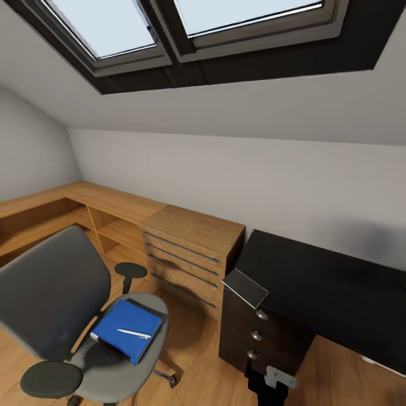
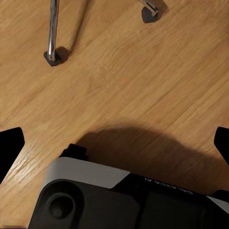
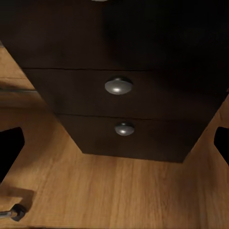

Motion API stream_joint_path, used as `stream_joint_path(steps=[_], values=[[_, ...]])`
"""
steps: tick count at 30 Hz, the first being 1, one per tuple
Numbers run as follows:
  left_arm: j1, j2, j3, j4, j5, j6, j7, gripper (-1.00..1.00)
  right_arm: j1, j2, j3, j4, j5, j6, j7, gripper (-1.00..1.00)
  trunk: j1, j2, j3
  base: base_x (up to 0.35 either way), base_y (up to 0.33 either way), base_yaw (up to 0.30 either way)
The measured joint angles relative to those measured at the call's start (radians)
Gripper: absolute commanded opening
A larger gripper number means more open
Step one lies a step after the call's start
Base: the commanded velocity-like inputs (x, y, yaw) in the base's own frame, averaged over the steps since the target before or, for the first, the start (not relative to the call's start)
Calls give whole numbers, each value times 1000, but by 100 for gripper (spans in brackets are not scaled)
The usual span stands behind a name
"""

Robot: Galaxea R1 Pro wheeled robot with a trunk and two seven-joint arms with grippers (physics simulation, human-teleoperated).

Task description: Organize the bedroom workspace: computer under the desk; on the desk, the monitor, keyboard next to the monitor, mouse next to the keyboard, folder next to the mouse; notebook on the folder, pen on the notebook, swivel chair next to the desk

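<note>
Both grippers (image 2: 114, 143) (image 3: 114, 143) open, fingertips cropped; folder (image 1: 127, 329) doesn't hide the notebook.

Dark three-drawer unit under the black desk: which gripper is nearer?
Right. Right gripper faces the dark three-drawer unit's front, round knobs just ahead. Left gripper points down at wooden floor by the swivel chair's chrome legs.

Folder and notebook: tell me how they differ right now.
The folder is bright blue; the notebook is grey. The folder lies on the swivel chair seat, while the notebook sits at the corner of the desk, over the drawers. The folder carries the pen on top; the notebook carries nothing. The folder looks larger than the notebook. Both are thin, flat rectangles.
</note>
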Motion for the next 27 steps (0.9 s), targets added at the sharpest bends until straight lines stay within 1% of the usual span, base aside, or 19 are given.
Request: stream_joint_path(steps=[3, 6, 9, 12, 14, 18, 21, 23, 27], values=[[0, 0, 0, 0, 0, 0, 0, 100, 0, 0, 1, 0, 4, 11, 1, 100, 0, 0, -1, 0, 0, 255], [0, -1, 0, 0, 0, 0, 0, 100, 0, -1, 2, 0, 9, 45, 1, 100, 0, 0, -3, 0, 0, 243], [0, -1, 0, 1, 0, 0, 0, 100, 0, -1, 3, 0, 11, 57, 3, 100, 0, 0, -5, 0, 0, 223], [0, -1, 0, 2, 0, 0, 0, 100, 0, -2, 3, 0, 12, 61, 21, 100, 0, 0, -7, 0, 0, 79], [0, -1, 0, 2, 0, 0, 0, 100, 0, -3, 4, -1, 13, 63, 57, 100, 0, 0, -7, 0, 0, 17], [0, -1, 0, 2, 0, 0, 0, 100, 0, -4, 3, -1, 15, 64, 66, 100, 0, 0, -7, 0, 0, 7], [0, -1, 0, 2, 0, 0, 0, 100, 0, -4, 1, -1, 11, 63, 68, 100, 0, 0, -7, 0, 0, 2], [0, -5, 0, 2, 0, -1, -1, 100, 0, -2, -1, -1, 5, 59, 69, 100, 0, 0, -7, 0, 0, 12], [0, -7, 0, 2, 0, -1, -1, 100, 0, -1, 0, -1, 6, 57, 69, 100, 0, 0, -5, 0, 0, 164]])
